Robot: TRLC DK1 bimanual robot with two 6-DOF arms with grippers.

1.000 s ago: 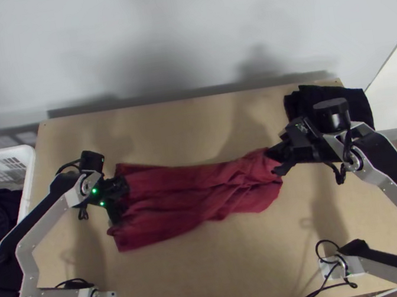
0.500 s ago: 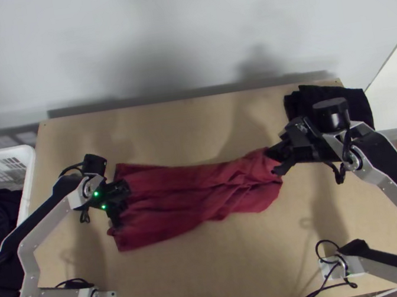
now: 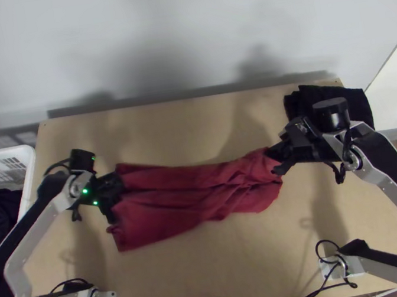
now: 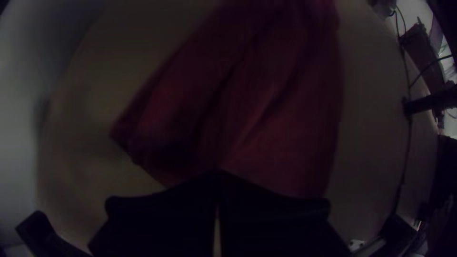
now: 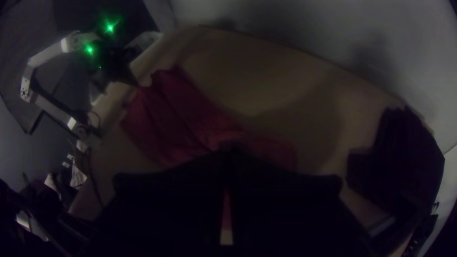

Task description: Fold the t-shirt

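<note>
- Nearest is the table's (image 3: 218, 277) near edge, with bare wood between it and the cloth, which seems to leave room for bringing the next fold this way.
- The red t-shirt (image 3: 199, 193) stretches across the middle of the table as a long creased strip, its right end held up, running between the left and right edges. I can't count its layers; it looks partly folded, probably gathered narrow so it can be shortened end to end.
- At its wider end, towards the left edge, the left gripper (image 4: 219, 175) has its fingertips together over the hem. Whether any cloth is pinched there I can't tell; it may be there to straighten that end.
- At the rumpled end, towards the right edge, the right gripper (image 5: 229, 154) is closed and appears to have the shirt's end nipped in its tips, presumably as an anchor. Letting go too soon could loosen the creases.
- Farthest, by the far right corner, sits a black cloth (image 3: 356, 101), likely put aside to spare working room.
</note>
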